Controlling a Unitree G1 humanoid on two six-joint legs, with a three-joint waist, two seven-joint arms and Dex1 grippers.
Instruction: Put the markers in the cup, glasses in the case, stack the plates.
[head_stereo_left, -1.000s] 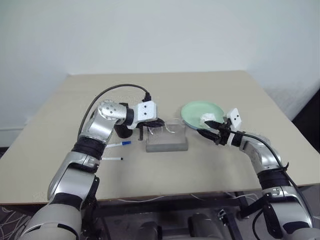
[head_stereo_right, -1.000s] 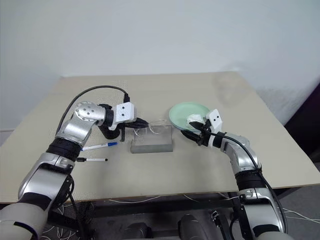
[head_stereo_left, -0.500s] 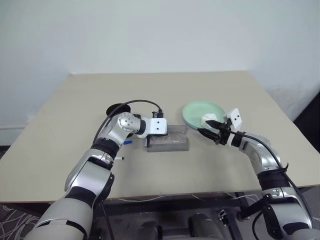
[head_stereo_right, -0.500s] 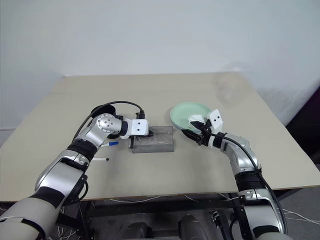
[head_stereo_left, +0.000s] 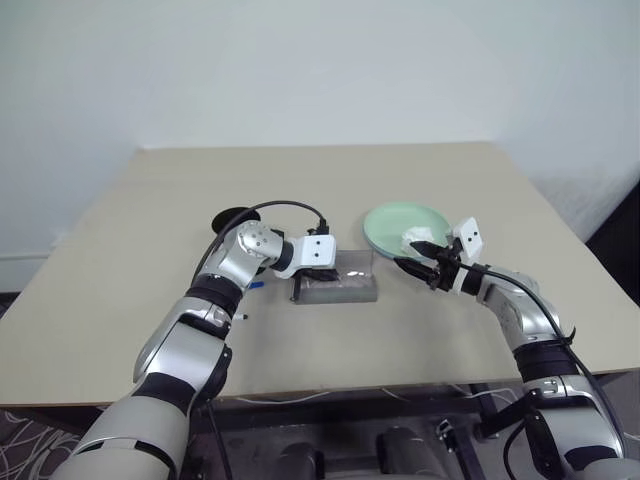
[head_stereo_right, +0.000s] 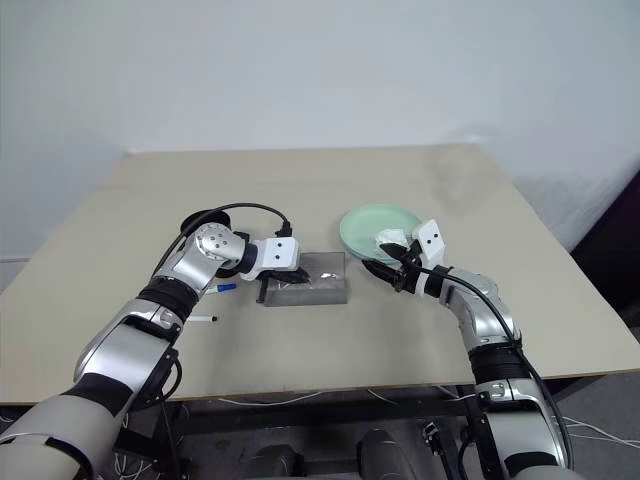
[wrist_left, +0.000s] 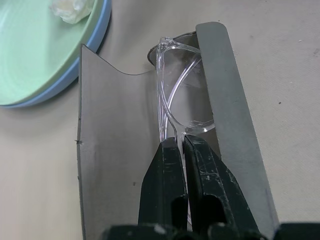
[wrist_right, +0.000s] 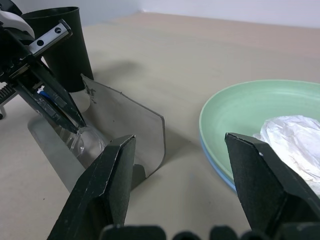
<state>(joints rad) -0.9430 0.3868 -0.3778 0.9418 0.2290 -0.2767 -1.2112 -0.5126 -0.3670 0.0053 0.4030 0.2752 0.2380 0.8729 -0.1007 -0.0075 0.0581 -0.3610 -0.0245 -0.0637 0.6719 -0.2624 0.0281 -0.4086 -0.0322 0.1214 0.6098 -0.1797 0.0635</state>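
My left gripper is shut on the glasses, clear frames that lie down inside the open grey case at the table's middle. The case's lid stands up. The mint green plate sits on the light blue plate, right of the case. My right gripper hovers open at the plates' near rim with nothing between its fingers. The black cup stands upright behind my left arm. Two markers lie left of the case, one blue-capped, one dark-capped.
A crumpled white tissue lies in the green plate. A black cable loops over my left forearm. The tan table runs far back behind the objects and has bare room in front of the case.
My left gripper has come down and to the right with the glasses, from above the case's left end into the case. The cup now shows behind the arm. The right arm kept still.
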